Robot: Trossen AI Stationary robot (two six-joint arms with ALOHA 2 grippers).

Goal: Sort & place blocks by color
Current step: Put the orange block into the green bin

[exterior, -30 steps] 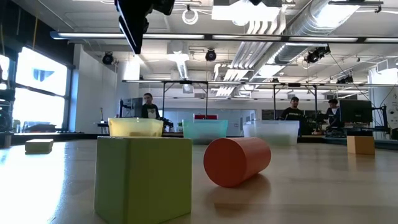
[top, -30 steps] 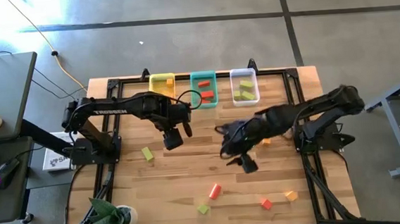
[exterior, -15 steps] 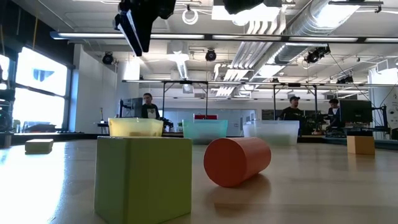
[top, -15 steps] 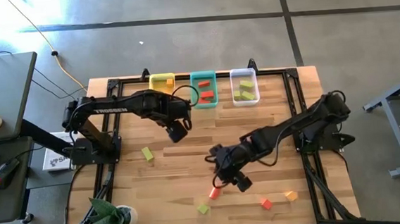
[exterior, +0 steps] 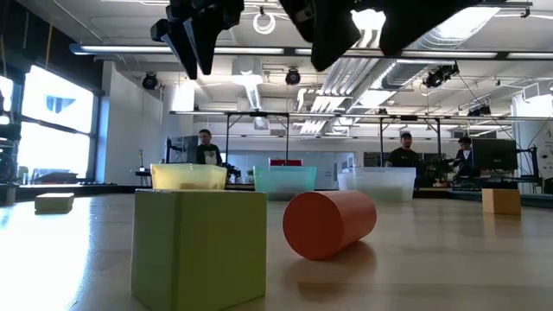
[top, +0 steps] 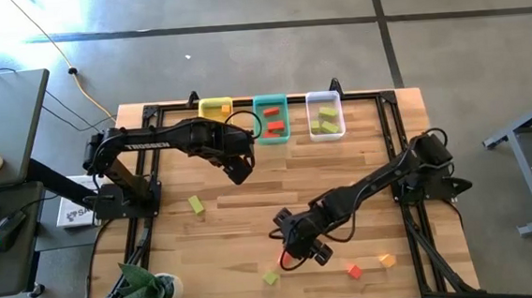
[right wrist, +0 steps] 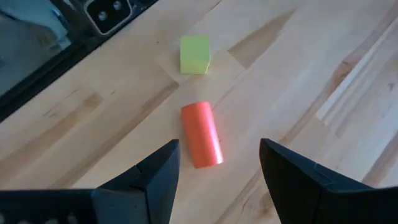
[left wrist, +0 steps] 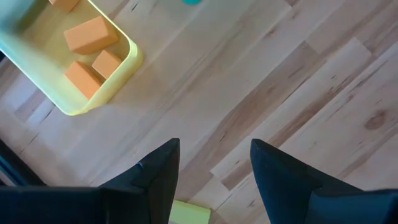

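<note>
A red cylinder lies on its side on the table, with a light green cube just to the left on its near side. My right gripper hovers open above the cylinder, near the table's near edge, touching nothing. In the low view the cube and the cylinder rest close to the camera, and the right gripper hangs above them. My left gripper is open in the air near the yellow bin, which holds orange blocks. A green block lies on the table under it.
Three bins stand at the far edge: yellow, teal with red blocks, and clear with green blocks. Loose on the table lie a green block, a red block and an orange block. People stand in the room beyond.
My right gripper has swung from mid-table toward the near edge and to the left, ending over the red cylinder, and now shows larger in the low view. My left gripper has shifted a little toward the far edge. No block has moved.
</note>
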